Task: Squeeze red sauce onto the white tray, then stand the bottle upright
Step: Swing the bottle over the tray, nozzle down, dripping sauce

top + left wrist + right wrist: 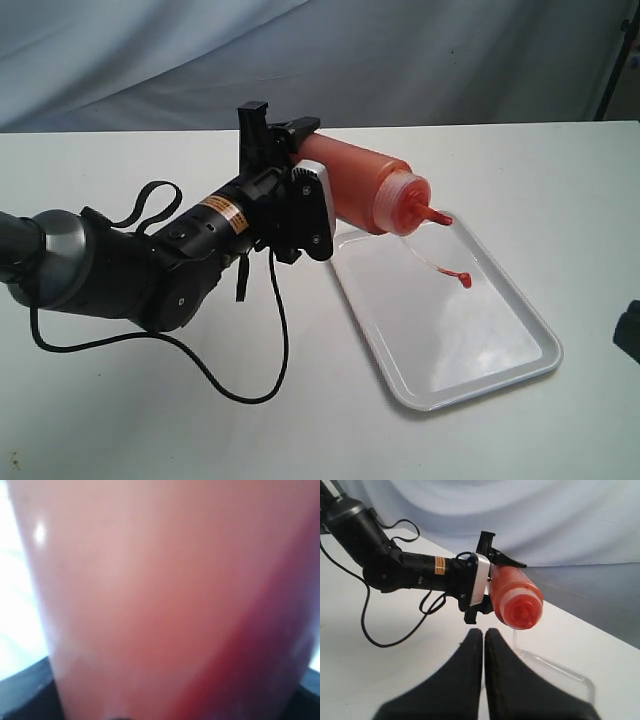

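My left gripper (284,140) is shut on the base end of the bottle (362,182) and holds it tilted, nearly on its side. The pointed red nozzle (436,216) aims right and slightly down over the far end of the white tray (470,392). Red sauce shows through the bottle's wall (150,600), which fills the left wrist view. The small red cap (465,280) dangles on its clear tether well above the tray floor. My right gripper (484,630) is shut and empty, apart from the bottle (516,599) and facing its nozzle end.
A black cable (240,385) loops on the white table left of the tray. The left arm (120,265) lies low across the table's left side. A dark shape (629,340) sits at the right edge. A pale cloth backdrop hangs behind.
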`<state>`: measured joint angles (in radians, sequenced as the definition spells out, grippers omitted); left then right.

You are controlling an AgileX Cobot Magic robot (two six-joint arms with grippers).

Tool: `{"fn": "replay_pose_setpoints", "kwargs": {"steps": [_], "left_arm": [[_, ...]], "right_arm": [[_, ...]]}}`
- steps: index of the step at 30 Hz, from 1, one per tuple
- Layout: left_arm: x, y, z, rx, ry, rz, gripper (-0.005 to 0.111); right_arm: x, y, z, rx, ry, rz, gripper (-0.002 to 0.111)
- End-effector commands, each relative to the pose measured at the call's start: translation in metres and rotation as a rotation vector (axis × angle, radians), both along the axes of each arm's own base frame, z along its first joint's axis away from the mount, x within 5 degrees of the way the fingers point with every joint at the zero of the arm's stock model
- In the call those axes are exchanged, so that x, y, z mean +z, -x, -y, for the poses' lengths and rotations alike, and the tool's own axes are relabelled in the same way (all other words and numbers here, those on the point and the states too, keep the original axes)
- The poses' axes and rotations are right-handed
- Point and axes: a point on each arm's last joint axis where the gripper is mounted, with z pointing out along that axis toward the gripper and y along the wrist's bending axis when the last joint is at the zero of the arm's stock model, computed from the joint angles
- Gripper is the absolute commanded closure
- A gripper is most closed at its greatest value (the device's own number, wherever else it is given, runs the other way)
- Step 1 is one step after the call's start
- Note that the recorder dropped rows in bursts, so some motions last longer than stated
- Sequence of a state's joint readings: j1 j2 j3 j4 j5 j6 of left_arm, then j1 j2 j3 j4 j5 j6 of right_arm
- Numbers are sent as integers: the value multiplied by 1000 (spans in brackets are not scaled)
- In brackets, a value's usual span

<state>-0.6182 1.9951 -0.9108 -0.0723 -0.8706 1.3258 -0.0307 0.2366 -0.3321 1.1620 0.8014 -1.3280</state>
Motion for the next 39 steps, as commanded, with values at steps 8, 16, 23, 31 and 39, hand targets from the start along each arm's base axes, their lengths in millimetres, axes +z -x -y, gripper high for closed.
{"fn": "replay_pose_setpoints", "kwargs": {"steps": [8, 16, 23, 31, 39], "left_arm": [[16, -3, 1, 15, 4, 114, 107], [16, -3, 1, 15, 1, 116, 107], [16, -3, 1, 15, 1, 116, 107], [16, -3, 1, 15, 3, 119, 107], [18, -3, 0, 3, -157, 237, 107]], "right_arm": [[2, -6, 8, -87, 100, 73, 10], [2, -5, 7, -76, 74, 58, 3], [4, -6, 7, -85, 50, 63, 3], [3, -11, 12, -161, -34, 50, 3], [-21, -15, 13, -187, -56, -21, 3]]}}
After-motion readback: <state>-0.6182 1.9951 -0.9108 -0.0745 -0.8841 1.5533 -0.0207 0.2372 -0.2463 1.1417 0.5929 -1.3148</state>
